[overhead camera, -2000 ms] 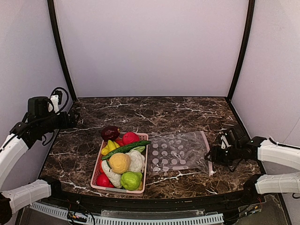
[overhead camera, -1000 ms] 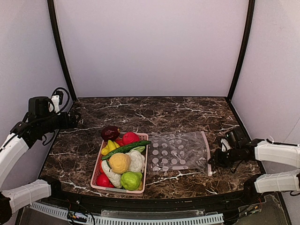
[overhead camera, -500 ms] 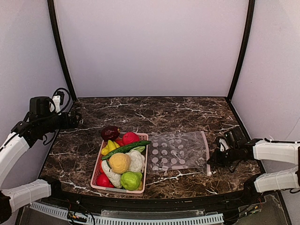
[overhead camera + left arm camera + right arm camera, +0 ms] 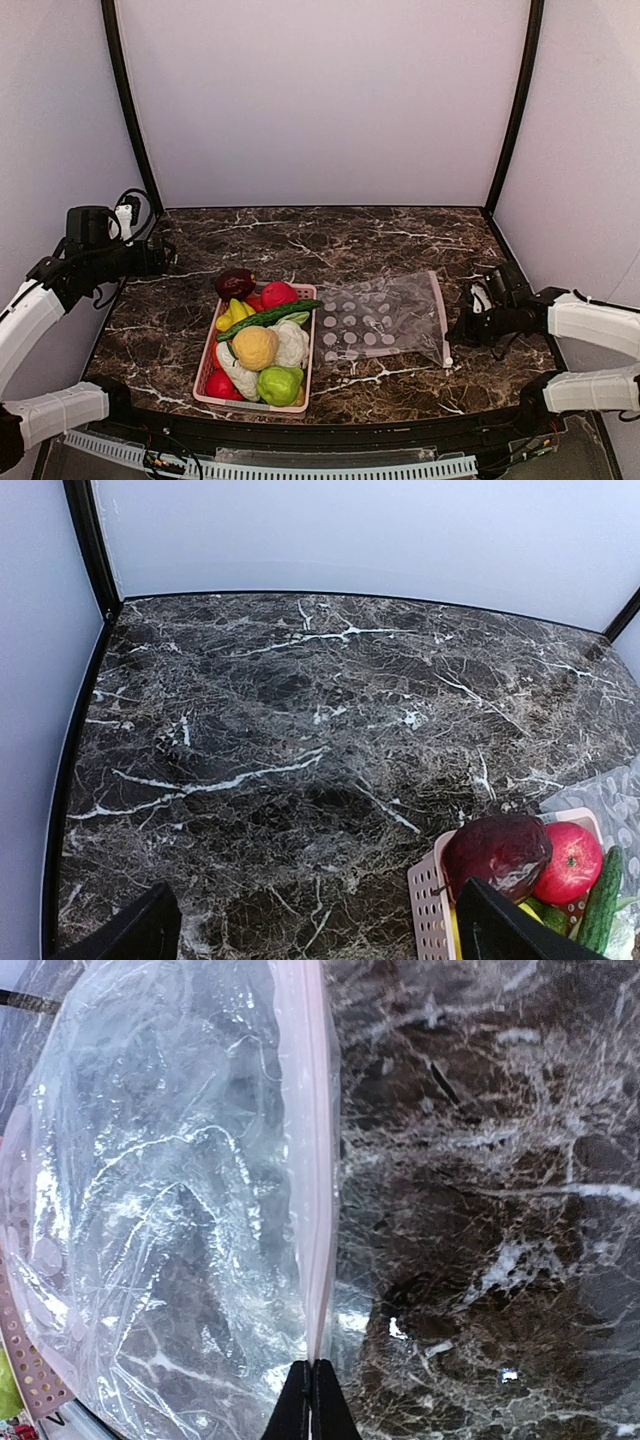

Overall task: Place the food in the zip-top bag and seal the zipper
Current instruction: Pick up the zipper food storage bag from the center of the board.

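The zip-top bag (image 4: 385,320) lies flat and empty on the tabletop (image 4: 330,240), a dark brown polished marble slab laced with white veins. It sits just right of the pink basket (image 4: 311,375). The bag is a clear, crinkled film pouch printed with rows of white dots, and it catches bright glints in the right wrist view. Its zipper (image 4: 438,318), a thin, pale pink, straight strip, runs along the bag's right edge from far to near.

The right pincer (image 4: 311,1372) has its slim dark fingers pressed together on the near end of that strip, pinching it.

The left pincer (image 4: 315,910) hangs over the far left part of the tabletop, well apart from the bag, with its two dark fingers spread wide.

All the food is heaped in the slatted plastic basket:
- a glossy dark purple eggplant (image 4: 235,283) at the far end
- a smooth round red fruit (image 4: 279,293) beside it
- a long green cucumber (image 4: 270,317) lying slantwise
- a yellow banana (image 4: 233,313)
- a yellow-orange ball (image 4: 255,347)
- a lumpy white cauliflower (image 4: 292,343)
- a round green fruit (image 4: 280,385) at the near end
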Controlling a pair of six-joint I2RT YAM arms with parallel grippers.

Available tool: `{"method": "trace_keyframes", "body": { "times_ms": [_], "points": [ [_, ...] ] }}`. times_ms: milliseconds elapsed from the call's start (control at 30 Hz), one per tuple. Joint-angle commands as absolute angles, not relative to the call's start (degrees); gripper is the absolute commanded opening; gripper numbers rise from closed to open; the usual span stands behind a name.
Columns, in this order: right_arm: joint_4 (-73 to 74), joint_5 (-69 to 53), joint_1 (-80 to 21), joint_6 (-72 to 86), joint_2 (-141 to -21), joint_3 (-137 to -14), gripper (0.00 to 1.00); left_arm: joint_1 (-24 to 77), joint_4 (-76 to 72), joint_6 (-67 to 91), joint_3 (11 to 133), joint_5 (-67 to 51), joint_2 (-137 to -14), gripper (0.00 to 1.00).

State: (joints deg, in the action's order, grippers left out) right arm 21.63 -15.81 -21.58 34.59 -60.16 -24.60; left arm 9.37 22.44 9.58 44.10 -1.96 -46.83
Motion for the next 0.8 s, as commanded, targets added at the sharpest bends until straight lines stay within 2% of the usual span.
{"method": "trace_keyframes", "body": {
  "times_ms": [0, 267, 533, 667, 767],
  "points": [
    [29.38, -13.62, -21.24, 32.89, -55.14, -31.14, 0.00, 11.35, 23.02, 8.09, 44.37, -1.09, -46.39, 0.96],
    [44.44, -9.37, -21.44, 28.94, -52.16, -48.45, 0.00, 22.41, 26.80, 8.91, 56.00, 0.79, -52.28, 0.94],
    [54.57, -2.68, -21.83, 25.13, -56.77, -70.53, 0.00, 32.29, 26.61, 13.69, 63.43, -1.64, -57.21, 0.94],
    [54.22, -4.50, -23.05, 25.10, -59.50, -74.10, 0.00, 35.54, 22.69, 16.23, 62.24, -3.37, -58.25, 0.94],
    [51.59, -3.30, -26.78, 27.07, -61.24, -71.97, 0.00, 37.97, 20.18, 18.75, 60.10, -4.54, -58.74, 0.94]
  ]
}}
